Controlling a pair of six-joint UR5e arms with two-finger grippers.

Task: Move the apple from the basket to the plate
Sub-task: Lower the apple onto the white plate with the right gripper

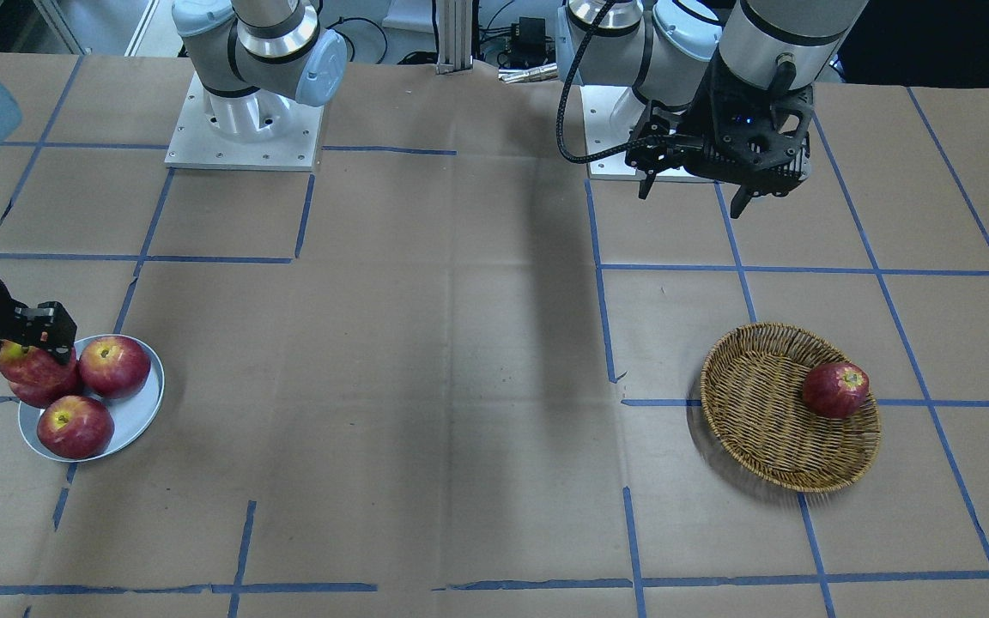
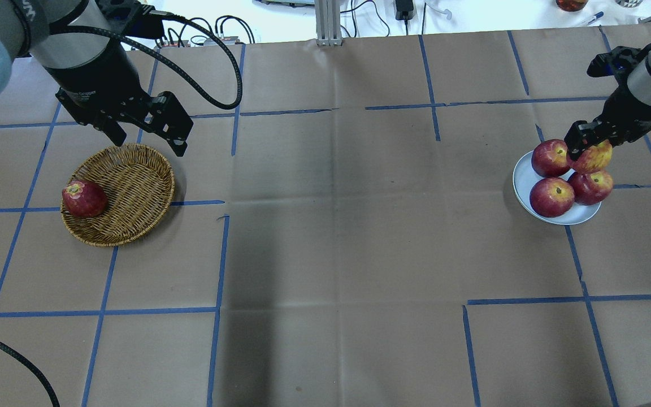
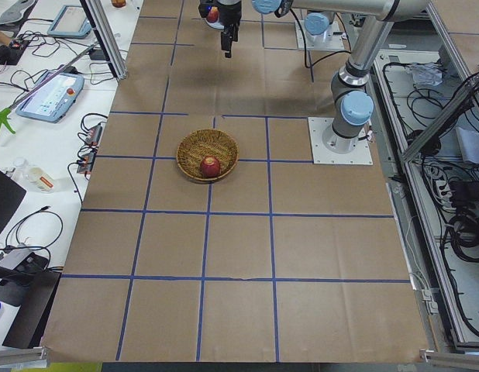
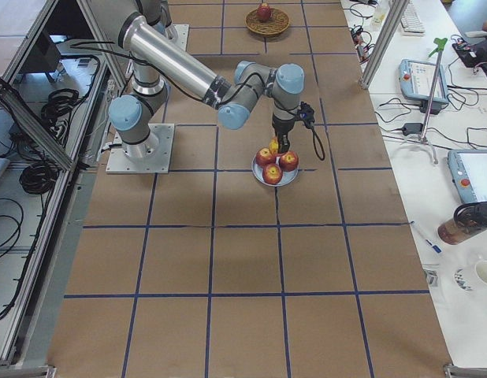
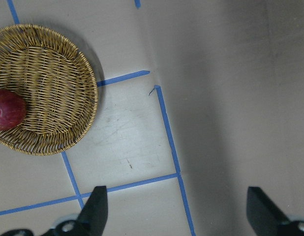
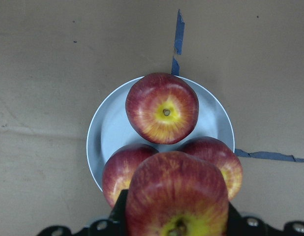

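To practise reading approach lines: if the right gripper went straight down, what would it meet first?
Probably the two apples beneath it: the apple in the right gripper would touch them before the plate. Depth is unclear.

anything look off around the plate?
Yes: the plate is crowded. It already carries three darker apples that cover most of it, and the right gripper holds the apple above them with no bare spot big enough beneath. Released there, it would likely perch on the pile and might roll off. Nothing looks spilled or damaged.

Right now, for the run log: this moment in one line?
right jaws: shut on apple over plate | left jaws: open, near basket
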